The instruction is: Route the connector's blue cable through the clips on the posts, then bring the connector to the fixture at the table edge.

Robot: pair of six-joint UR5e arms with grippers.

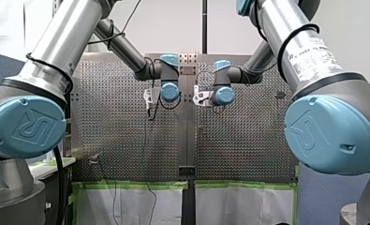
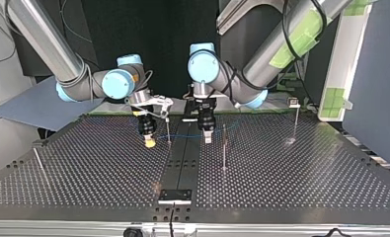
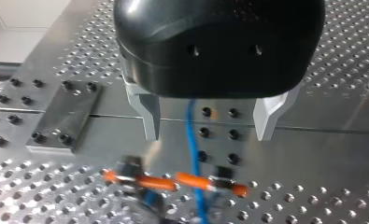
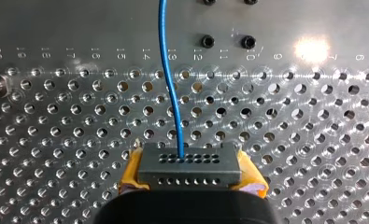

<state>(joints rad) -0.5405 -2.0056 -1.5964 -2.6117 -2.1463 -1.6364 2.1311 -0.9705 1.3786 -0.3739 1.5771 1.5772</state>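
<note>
My right gripper [image 4: 187,173] is shut on the dark grey connector [image 4: 189,163], with yellow pads on both its sides. The blue cable [image 4: 170,84] leaves the connector and runs ahead over the perforated table. In the top view my right gripper [image 2: 149,142] hangs just above the table, beside a thin post [image 2: 169,129]. My left gripper [image 2: 207,137] hovers near a second post [image 2: 224,148]. Its metal fingers [image 3: 149,119] stand open, and the blue cable [image 3: 191,135] passes between them untouched. Under it the cable crosses a blurred clip [image 3: 173,181] with orange parts.
A third post [image 2: 295,123] stands at the top view's right and a leaning one [image 2: 38,160] at its left. The fixture [image 2: 175,195] sits at the table's near edge on the dark centre strip. A bolted grey plate [image 3: 65,116] lies beside my left gripper.
</note>
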